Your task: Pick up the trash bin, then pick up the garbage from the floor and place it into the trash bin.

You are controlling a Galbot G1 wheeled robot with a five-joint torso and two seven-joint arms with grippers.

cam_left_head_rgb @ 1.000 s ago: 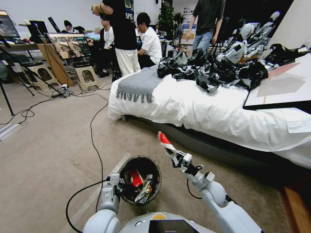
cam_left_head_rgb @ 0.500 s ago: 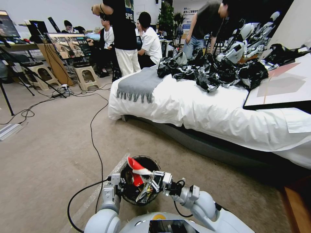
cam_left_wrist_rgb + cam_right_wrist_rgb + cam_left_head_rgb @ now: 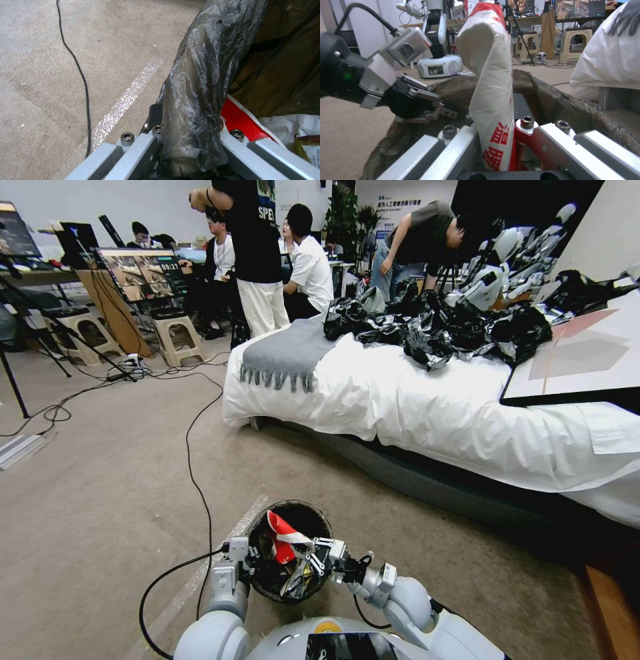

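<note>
Trash bin (image 3: 291, 551) above beige floor (image 3: 100, 500), bed (image 3: 427, 400) far right; left hand (image 3: 248, 565) clamps rim, right hand (image 3: 308, 555) grips red-white wrapper (image 3: 283, 527) over it.

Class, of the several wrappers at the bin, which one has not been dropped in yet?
The red-and-white wrapper pinched upright in the right tool above the trash bin; the other wrappers lie loose inside. The left tool grips the rim.

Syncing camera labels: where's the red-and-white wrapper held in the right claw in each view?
Head view: red-and-white wrapper sticks up over the trash bin mouth, pinched by the right claw.
Left wrist view: not identifiable; the red wrapper there lies inside the bin.
Right wrist view: wrapper stands centre, between the claw's fingers.
Shared landmark: the bin's black liner rim.
</note>
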